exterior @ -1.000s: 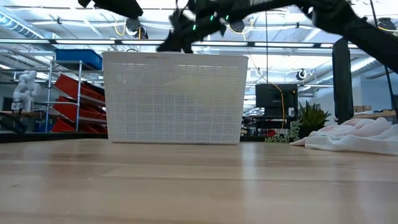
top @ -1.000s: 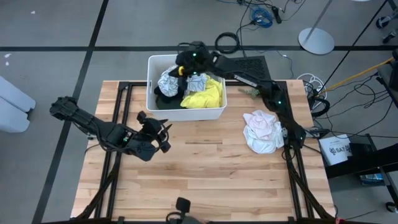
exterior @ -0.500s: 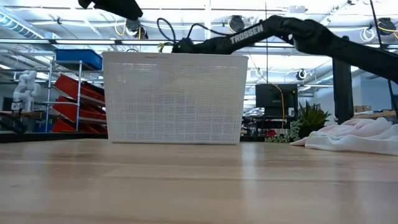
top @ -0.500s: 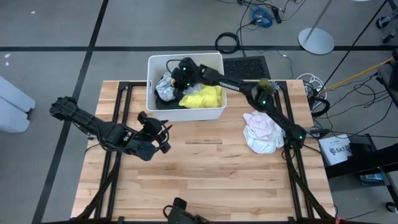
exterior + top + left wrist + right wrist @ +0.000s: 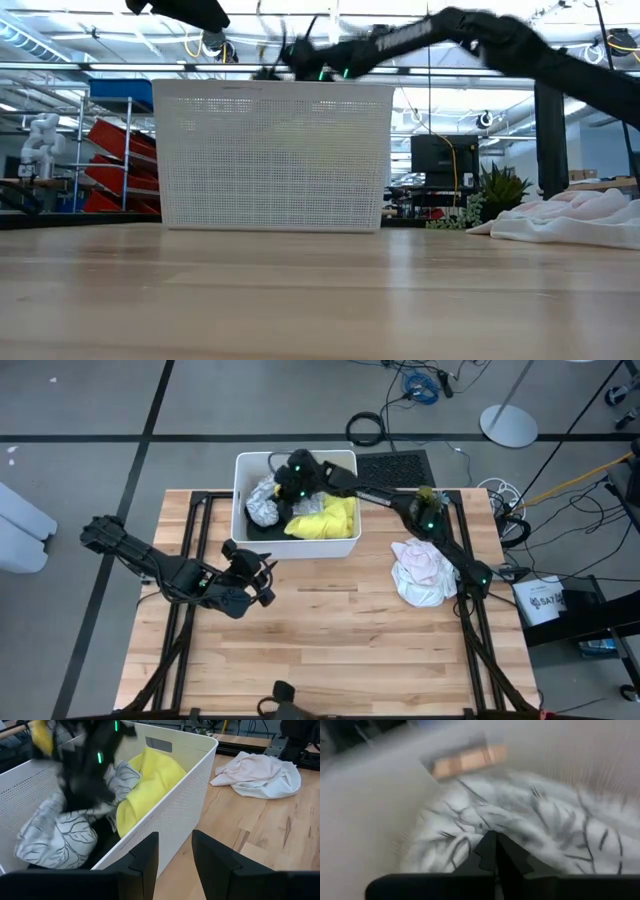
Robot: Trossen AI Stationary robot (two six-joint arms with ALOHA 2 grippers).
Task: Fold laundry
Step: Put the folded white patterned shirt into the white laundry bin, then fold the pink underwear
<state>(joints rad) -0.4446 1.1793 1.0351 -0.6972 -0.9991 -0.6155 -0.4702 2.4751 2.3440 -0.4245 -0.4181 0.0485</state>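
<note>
A white plastic bin [image 5: 300,545] stands at the table's far middle and holds laundry: a white garment with a grey leaf pattern [image 5: 263,505], a bright yellow one [image 5: 325,518] and a black one [image 5: 100,847] underneath. My right gripper [image 5: 283,498] reaches down into the bin from the far right, its fingers shut [image 5: 495,852] at the patterned garment [image 5: 545,830]. My left gripper [image 5: 258,575] hovers open near the bin's near left corner; the bin's near wall [image 5: 175,805] lies just past its fingers [image 5: 175,840]. My right gripper meets the top of the patterned garment [image 5: 485,832] with its shut fingertips, slanting down from the table's far right. Whether any cloth is caught between the fingers I cannot tell. The garment lies bunched in the bin.
A crumpled pale pink-white garment [image 5: 422,570] lies on the table at the right, beside the right arm's base. The wooden tabletop [image 5: 330,650] spreads out in front of the bin. Cables and a stand sit on the floor beyond the far edge.
My right gripper has dropped from above the bin's far rim down into the bin, toward the patterned garment on its left side. The bin has slid a little toward the table's near left.
</note>
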